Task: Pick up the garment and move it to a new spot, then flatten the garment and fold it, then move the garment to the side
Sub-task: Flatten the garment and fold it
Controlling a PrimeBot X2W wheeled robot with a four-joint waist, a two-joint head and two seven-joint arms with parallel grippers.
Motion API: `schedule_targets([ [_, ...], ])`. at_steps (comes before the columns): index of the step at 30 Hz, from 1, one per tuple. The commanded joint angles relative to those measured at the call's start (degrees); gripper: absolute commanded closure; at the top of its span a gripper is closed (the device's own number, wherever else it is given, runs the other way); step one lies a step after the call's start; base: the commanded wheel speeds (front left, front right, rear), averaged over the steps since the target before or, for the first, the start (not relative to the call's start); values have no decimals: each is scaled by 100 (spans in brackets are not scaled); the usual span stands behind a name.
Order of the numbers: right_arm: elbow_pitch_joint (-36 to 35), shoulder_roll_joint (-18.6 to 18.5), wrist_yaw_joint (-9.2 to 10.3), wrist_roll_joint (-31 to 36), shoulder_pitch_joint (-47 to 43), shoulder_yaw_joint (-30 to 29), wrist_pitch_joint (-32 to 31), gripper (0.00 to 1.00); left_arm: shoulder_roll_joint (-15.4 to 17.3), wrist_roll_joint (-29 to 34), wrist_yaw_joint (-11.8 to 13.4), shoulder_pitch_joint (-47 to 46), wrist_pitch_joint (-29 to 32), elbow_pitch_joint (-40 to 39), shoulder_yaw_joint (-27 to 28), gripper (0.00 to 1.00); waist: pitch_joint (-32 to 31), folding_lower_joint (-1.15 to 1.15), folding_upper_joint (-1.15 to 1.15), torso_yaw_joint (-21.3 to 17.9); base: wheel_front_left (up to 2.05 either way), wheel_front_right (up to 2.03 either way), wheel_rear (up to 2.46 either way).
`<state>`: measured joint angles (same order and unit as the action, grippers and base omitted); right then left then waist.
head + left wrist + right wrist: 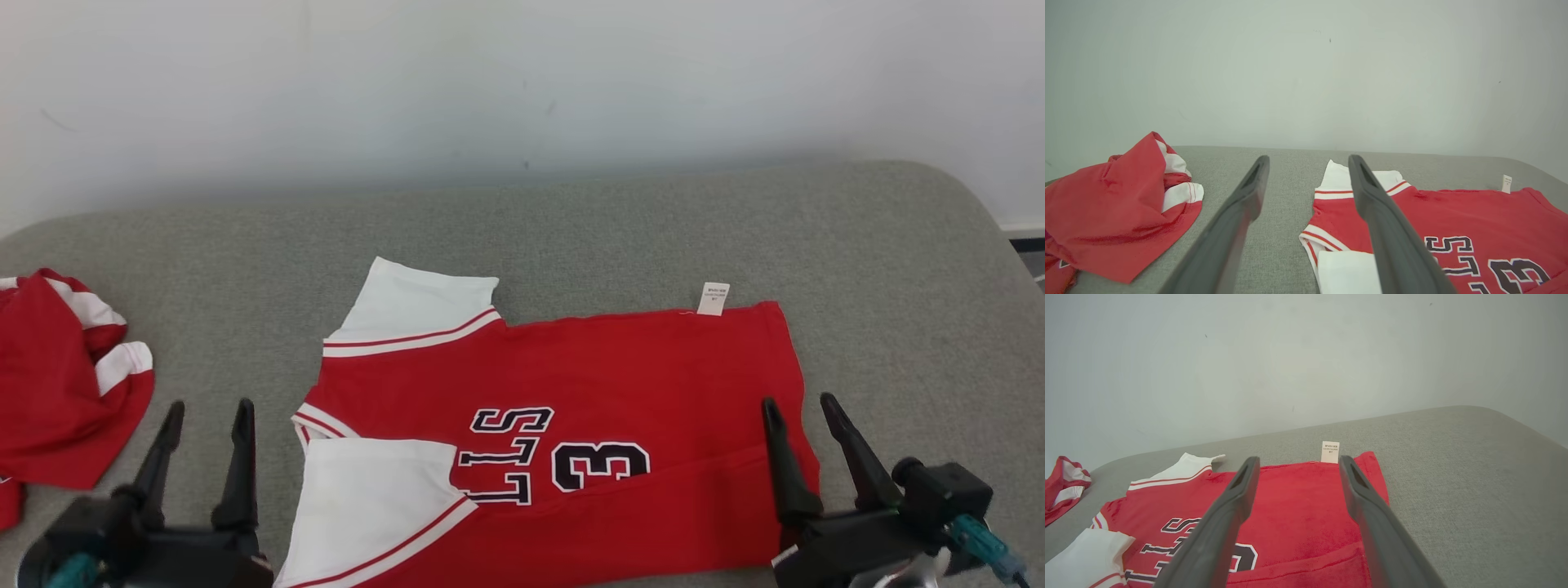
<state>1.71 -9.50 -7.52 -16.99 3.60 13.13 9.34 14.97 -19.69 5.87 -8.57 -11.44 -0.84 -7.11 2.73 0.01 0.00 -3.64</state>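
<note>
We saw the red jersey (571, 384) lying spread on the grey surface (653, 229), between our left gripper (209, 406) and right gripper (798, 400), both wide apart and empty. It looked light, soft and floppy; we judged sleeve edges and hem corners best to pinch. The left wrist view showed a second crumpled garment (1118, 204) rising to a peak; the head view flattened it.

The garment (620, 367) is soft matt knit cloth, red with white sleeves. Its small label (713, 298) looks like thin white fabric tape. The surface (653, 229) is covered in coarse grey woven fabric. The fingers (1396, 245) look like dark, matt plastic. The wall (522, 82) behind is smooth, matt paint.
</note>
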Motion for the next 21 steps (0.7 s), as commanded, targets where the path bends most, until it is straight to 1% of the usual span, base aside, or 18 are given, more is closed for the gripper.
schedule_targets([
  [1,-2,24,6,52,199,50,19,0,126,-127,-114,-269,170,83,11,0,279,-1,0,-271,0,0,0],
  [2,-2,24,6,52,199,50,19,0,126,-127,-114,-269,170,83,11,0,279,-1,0,-271,0,0,0],
  [5,58,125,5,52,551,139,81,0,346,-194,-374,-855,511,286,-12,0,534,-1,0,-515,0,0,0],
  [6,75,157,6,53,676,160,101,0,372,-285,-457,-1076,603,332,-3,0,633,-1,0,-602,0,0,0],
  [8,163,218,6,51,879,193,157,0,482,-398,-680,-1448,802,513,-61,0,803,-1,0,-750,0,0,0],
  [13,404,381,5,-1,1359,367,336,0,755,-601,-1058,-2332,1341,1085,-174,0,1262,-1,0,-1175,0,0,0],
  [16,576,466,6,-28,1606,453,423,0,912,-756,-1183,-2757,1618,1407,-226,0,1494,-1,0,-1408,0,0,0],
  [21,807,578,6,-198,1910,564,497,0,1089,-1028,-1278,-3302,1991,1924,-318,0,1771,-1,0,-1636,0,0,0],
])
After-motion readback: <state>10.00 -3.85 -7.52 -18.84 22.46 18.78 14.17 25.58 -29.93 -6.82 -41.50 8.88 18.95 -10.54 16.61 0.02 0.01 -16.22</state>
